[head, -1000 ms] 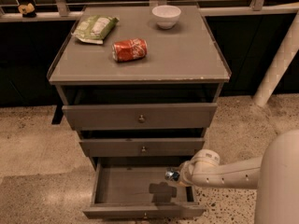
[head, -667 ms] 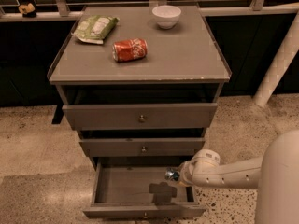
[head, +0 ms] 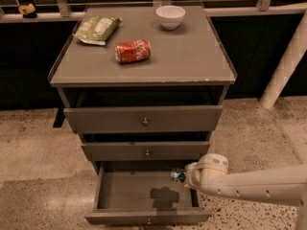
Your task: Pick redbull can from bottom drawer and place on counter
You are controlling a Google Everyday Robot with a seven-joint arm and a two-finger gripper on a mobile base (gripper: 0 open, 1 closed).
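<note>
The bottom drawer [head: 144,218] is pulled open, and its grey floor shows. My gripper [head: 183,177] reaches in from the right on a white arm, over the drawer's right rear part. It is shut on the redbull can [head: 177,176], a small blue and silver can held above the drawer floor. The can and gripper cast a dark shadow on the floor below. The counter [head: 192,56] is the flat grey top of the cabinet, well above the gripper.
On the counter lie an orange-red soda can [head: 132,51] on its side, a green snack bag [head: 97,29] and a white bowl [head: 170,17]. The two upper drawers [head: 144,121] stand slightly open above the gripper. A white post [head: 283,66] stands at the right.
</note>
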